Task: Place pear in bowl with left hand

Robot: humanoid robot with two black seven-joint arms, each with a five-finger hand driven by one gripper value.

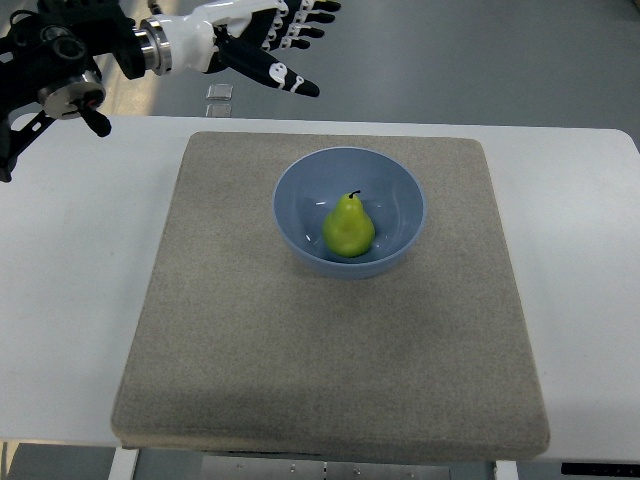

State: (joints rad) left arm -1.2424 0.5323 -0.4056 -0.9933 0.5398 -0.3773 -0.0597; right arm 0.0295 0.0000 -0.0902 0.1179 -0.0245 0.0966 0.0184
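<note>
The fingers (300, 30) of the left hand (262, 42) are spread apart and hold nothing, at the top middle above the bench (70, 280) edge. The smooth green pear (348, 228) stands inside the round blue bowl (295, 190). The bowl rests on a rough grey square mat (300, 350) covering the white bench.

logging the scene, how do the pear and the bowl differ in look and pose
The pear is yellow-green with a dark stem; the bowl is pale blue. The pear is the smaller and lies inside the bowl, while the bowl sits directly on the grey mat. The pear is a solid tapering shape; the bowl is round and open-topped. Both are smooth, and both sit apart from the left hand, which hovers open beyond the mat.
</note>
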